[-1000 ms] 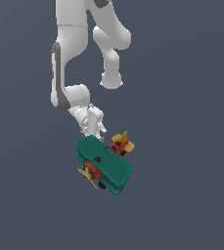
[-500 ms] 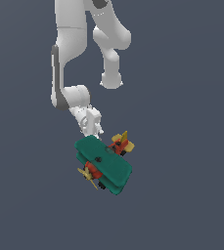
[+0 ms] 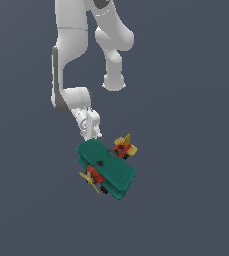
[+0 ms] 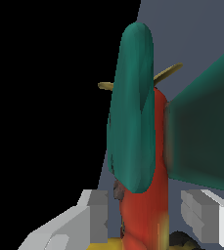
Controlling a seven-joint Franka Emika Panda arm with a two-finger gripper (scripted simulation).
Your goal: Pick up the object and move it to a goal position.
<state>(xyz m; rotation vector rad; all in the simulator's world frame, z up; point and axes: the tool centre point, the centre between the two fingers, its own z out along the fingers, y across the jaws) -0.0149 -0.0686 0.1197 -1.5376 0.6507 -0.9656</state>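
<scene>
Against the plain grey backdrop, largest thing first:
Arm [image 3: 68, 55]: white Panda arm, reaching down from the top of the exterior view, its wrist bent toward the toy.
Biplane [image 3: 106, 167]: small toy resting just below the wrist, tilted, its nose low toward the exterior view's left and its tail raised toward that view's right.
Wings [image 4: 130, 112]: two teal-green slabs, one stacked close over the other; in the wrist view one stands edge-on and the other fills the side of the picture.
Body [image 4: 143, 215]: red, running between the wings.
Fingers [image 4: 96, 215]: grey pads apart on either side of the red body, clear of it, with a gap on each side; they do not press on it.
Tail [image 3: 126, 145]: yellow and red.
Propeller [image 3: 90, 179]: yellow, at the low end.
Wheels [image 3: 104, 190]: black, under the lower wing.
</scene>
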